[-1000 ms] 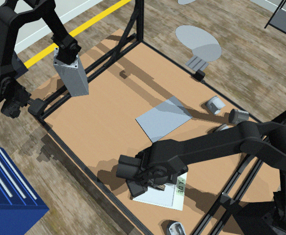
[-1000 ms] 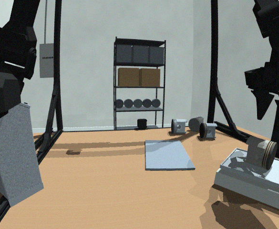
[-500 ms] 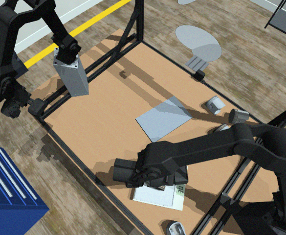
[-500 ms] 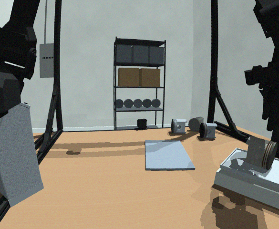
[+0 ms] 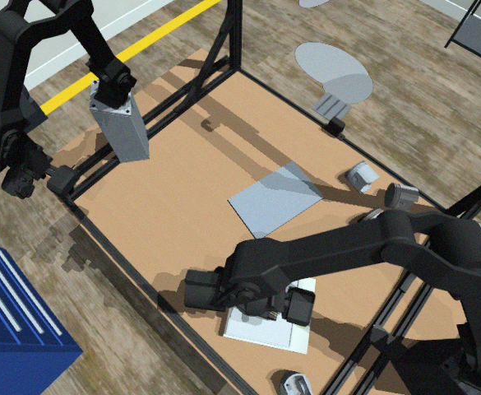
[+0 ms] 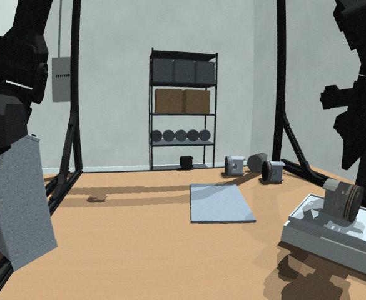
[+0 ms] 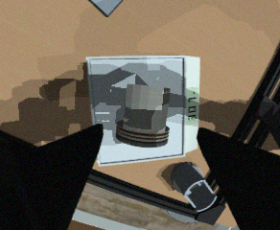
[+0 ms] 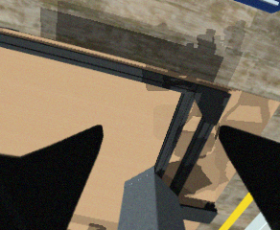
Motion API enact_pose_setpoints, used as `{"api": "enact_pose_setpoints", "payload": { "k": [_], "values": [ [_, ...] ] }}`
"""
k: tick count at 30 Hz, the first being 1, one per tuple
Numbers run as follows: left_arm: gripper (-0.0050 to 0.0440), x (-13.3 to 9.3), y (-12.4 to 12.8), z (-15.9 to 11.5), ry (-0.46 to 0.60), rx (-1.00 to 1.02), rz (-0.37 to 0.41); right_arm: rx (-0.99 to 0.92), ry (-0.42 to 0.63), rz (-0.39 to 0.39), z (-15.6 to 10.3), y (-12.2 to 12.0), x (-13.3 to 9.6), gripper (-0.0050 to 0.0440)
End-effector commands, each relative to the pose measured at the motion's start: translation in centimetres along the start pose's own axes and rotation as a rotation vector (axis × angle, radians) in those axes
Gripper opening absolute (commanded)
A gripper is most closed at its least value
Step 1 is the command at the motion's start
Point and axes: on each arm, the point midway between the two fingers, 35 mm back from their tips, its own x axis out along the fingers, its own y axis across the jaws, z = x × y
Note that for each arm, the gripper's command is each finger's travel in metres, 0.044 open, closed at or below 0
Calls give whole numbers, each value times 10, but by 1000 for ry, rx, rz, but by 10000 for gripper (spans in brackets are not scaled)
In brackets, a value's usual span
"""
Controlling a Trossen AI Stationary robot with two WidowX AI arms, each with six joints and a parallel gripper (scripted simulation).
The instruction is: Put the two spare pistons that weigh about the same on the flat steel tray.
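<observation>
The flat steel tray (image 5: 274, 199) (image 6: 219, 201) (image 7: 106, 5) lies on the bench. One piston (image 6: 343, 198) (image 7: 142, 103) lies on a white scale (image 5: 270, 332) (image 6: 328, 239) (image 7: 104, 149) near the front edge. My left gripper (image 5: 274, 312) (image 7: 151, 131) is open and hangs above that piston without touching it. Three pistons (image 5: 361, 175) (image 5: 400, 196) (image 5: 372, 213) (image 6: 234, 165) (image 6: 256, 161) (image 6: 272, 170) lie on their sides beyond the tray; one is partly hidden by the left arm. Another piston (image 5: 296, 383) (image 7: 193, 184) lies by the frame rail. My right gripper (image 8: 160, 130) is open and empty over the front left corner.
A grey box-shaped body (image 5: 119, 123) (image 6: 14, 200) (image 8: 150, 201) stands under the right arm's base. Black frame rails (image 5: 117, 259) and posts (image 5: 233, 34) edge the bench. A small black block (image 5: 335, 125) sits on the far rail. A blue container (image 5: 15, 314) stands on the floor.
</observation>
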Motion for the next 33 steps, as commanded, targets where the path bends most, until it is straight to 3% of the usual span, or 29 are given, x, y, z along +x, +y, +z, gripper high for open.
{"api": "enact_pose_setpoints", "payload": {
  "k": [1, 33],
  "values": [
    [378, 6, 1, -2, -6, 50, -16, 0, 1, 2, 0, 0, 0, 440],
    [378, 46, 1, -7, -9, 42, -26, 0, 1, 2, 0, 0, 0, 440]
  ]
}}
